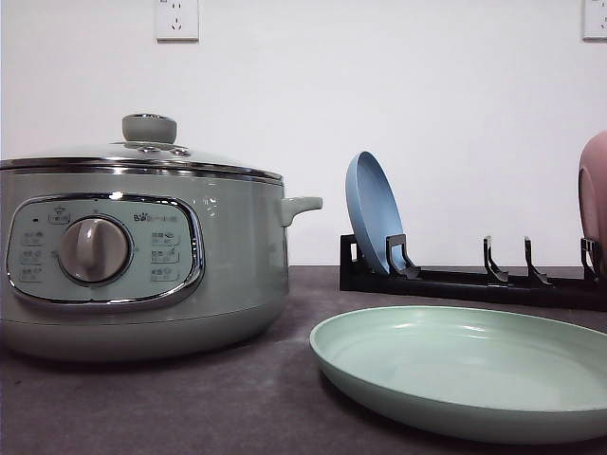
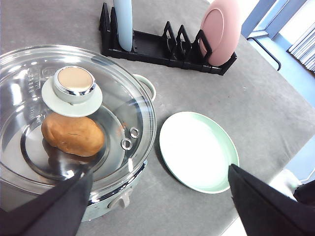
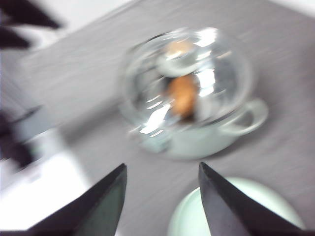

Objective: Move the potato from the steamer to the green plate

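The potato (image 2: 73, 134) lies inside the steamer (image 2: 74, 132) under its closed glass lid (image 2: 98, 98), at the left of the left wrist view, with the green plate (image 2: 198, 150) empty just beside it at centre, while the left gripper (image 2: 157, 206) and right gripper (image 3: 162, 201) both hang above with fingers spread apart.

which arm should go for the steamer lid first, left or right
Probably left. Its open gripper hangs high over the steamer, with the lid knob and the potato under the glass close below. The right gripper, also open, sits farther back, above the green plate.
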{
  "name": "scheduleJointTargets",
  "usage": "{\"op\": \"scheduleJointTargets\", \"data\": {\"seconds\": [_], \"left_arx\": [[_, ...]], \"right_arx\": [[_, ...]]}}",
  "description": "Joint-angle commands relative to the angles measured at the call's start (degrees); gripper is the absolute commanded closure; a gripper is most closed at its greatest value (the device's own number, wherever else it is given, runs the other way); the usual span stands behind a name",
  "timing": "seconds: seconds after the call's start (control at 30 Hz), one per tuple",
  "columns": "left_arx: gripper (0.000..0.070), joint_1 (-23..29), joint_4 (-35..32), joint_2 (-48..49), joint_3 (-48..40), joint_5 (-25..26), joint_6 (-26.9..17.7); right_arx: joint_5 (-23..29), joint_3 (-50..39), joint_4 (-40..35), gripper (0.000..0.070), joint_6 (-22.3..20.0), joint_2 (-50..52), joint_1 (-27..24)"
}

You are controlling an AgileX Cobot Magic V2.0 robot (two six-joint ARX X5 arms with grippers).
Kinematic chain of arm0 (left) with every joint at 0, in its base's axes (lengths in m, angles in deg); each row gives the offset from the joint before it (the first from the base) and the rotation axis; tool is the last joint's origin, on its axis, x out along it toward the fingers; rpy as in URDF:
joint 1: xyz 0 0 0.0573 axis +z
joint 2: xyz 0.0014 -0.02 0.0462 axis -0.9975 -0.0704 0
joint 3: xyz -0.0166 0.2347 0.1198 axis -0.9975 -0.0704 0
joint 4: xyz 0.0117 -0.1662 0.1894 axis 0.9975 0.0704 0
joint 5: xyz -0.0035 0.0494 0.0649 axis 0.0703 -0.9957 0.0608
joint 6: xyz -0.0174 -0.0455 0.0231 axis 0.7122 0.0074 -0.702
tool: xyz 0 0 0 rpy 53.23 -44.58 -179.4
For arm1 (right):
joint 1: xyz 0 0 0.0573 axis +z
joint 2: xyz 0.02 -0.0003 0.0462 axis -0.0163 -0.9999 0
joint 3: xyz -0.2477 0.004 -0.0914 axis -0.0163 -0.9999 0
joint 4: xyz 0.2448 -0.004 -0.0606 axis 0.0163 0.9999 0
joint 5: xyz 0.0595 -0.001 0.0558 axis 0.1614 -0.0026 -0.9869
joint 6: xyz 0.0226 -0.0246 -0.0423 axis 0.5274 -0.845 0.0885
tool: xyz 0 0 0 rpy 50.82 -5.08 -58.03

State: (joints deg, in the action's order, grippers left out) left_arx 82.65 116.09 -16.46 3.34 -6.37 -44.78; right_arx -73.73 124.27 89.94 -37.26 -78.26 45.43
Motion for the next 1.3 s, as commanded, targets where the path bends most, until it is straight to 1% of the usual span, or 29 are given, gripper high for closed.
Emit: {"op": "scheduleJointTargets", "data": {"seconds": [0.0, 0.07, 0.3, 0.43, 0.47, 0.6, 0.7, 0.83, 1.07, 1.27], "left_arx": [[0.0134, -0.2, -0.24, -0.38, 1.25, 0.0, -0.26], [0.0134, -0.2, -0.23, -0.37, 1.25, 0.0, -0.24], [0.0134, -0.2, -0.26, -0.4, 1.25, -0.12, 0.65], [0.0134, -0.2, -0.23, -0.43, 1.25, -0.72, 2.44], [0.0134, -0.2, -0.24, -0.47, 1.25, -1.11, 2.75], [0.0134, -0.21, 0.2, -1.71, 2.32, -5.34, 2.75], [0.0134, -0.63, 1.98, -4.56, 5.44, -7.66, 2.71], [0.0137, -2.15, 4.33, -10.37, 11.89, -10.34, 2.66], [0.014, -6.58, 9.57, -23.62, 24.91, -17.02, 1.95], [0.014, -10.89, 12.4, -34.92, 32.85, -22.83, 0.91]], "right_arx": [[-2.08, 0.79, 1.54, 0.0413, -1.26, -0.81, -0.31], [-2.5, 0.79, 2.9, 0.0413, -1.98, -0.99, -0.87], [-2.49, 0.79, 3.15, 0.0413, -1.94, -1.1, -1.14], [-2.5, 0.79, 3.23, 0.0413, -1.93, -1.1, -1.14], [-2.5, 0.79, 3.22, 0.0413, -1.93, -1.1, -1.14], [-2.48, 0.79, 3.24, 0.0413, -1.91, -1.1, -1.14], [-2.48, 0.79, 3.22, 0.0413, -1.93, -1.1, -1.14], [-2.48, 0.79, 3.19, 0.0413, -1.96, -1.1, -1.14], [-2.46, 0.79, 3.24, 0.0413, -2.0, -1.1, -1.14], [-2.45, 0.79, 3.24, 0.0413, -2.13, -1.1, -1.14]]}}
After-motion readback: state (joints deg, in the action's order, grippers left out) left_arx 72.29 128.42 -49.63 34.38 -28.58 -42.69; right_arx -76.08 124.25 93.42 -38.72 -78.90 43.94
